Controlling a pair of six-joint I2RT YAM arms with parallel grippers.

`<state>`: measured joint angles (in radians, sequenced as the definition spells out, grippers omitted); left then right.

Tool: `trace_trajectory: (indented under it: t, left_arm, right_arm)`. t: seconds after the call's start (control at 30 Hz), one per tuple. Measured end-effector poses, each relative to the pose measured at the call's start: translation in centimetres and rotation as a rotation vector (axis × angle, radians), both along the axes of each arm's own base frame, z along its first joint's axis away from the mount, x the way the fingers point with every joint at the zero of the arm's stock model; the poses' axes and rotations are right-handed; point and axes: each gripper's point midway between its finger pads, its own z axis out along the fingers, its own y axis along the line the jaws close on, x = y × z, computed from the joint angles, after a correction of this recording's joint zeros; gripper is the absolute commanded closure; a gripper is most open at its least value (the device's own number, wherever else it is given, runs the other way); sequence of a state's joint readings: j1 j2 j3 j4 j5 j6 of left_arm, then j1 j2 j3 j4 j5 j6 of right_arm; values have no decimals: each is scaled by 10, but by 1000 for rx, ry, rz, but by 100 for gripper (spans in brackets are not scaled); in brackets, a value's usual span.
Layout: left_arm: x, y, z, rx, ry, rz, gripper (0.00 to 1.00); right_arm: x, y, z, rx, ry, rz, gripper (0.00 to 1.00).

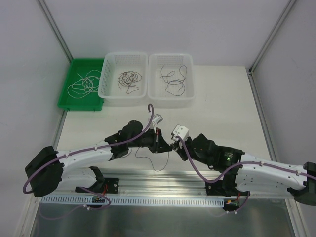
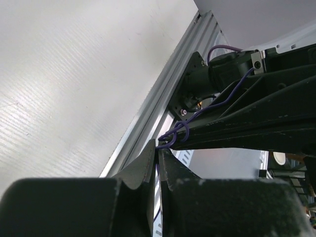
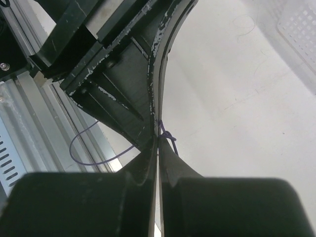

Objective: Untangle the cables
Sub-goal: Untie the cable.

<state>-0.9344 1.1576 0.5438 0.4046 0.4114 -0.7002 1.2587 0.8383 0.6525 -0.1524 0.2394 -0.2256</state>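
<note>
Purple cable (image 3: 167, 134) knot right btwn tips, axis L-R | L end effector (image 1: 159, 142) + R end effector (image 1: 173, 146) both clenched on it, tip-to-tip

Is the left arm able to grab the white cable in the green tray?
Probably not yet: the left gripper is shut on a thin purple wire that the right gripper also pinches. Otherwise the way to the white cable looks free.

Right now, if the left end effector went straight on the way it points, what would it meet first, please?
The right end effector: its tips sit directly ahead, apparently almost tip to tip with the left end effector, each pinching the thin purple cable.
</note>
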Motion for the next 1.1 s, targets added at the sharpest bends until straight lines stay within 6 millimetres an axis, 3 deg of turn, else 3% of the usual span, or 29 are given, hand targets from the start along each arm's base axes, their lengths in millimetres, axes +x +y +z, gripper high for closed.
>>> trace_trajectory:
  t: [0.4,0.47,0.5,0.53,0.6,0.67,0.77,0.9,1.0,1.1]
  left_arm:
    - [-7,-14,-12,47,4,-141,100]
    - [-7,-13,-11,51,-25,-144,100]
    - [-6,-12,-9,50,-46,-139,100]
    - [-6,-11,-6,45,-72,-137,100]
    - [-5,-7,1,31,-127,-125,100]
    - [-4,-4,10,10,-179,-110,100]
    - [2,-1,18,-5,-239,-76,100]
    - [11,4,10,27,-264,-29,100]
    - [17,8,0,61,-270,6,100]
    - [21,12,-6,89,-285,31,100]
  right_arm:
    - [-3,-1,1,-28,30,22,97]
    - [-3,-1,2,-20,36,15,88]
    - [-2,-1,3,-12,39,11,80]
    - [-2,-1,5,1,46,7,64]
    - [-1,-3,9,25,54,-5,53]
    - [-2,-5,15,46,59,-13,49]
    - [-4,-10,27,72,70,-24,48]
    - [-4,-17,56,137,75,-55,51]
    - [-3,-25,78,192,76,-90,64]
    - [-2,-30,91,221,95,-130,67]
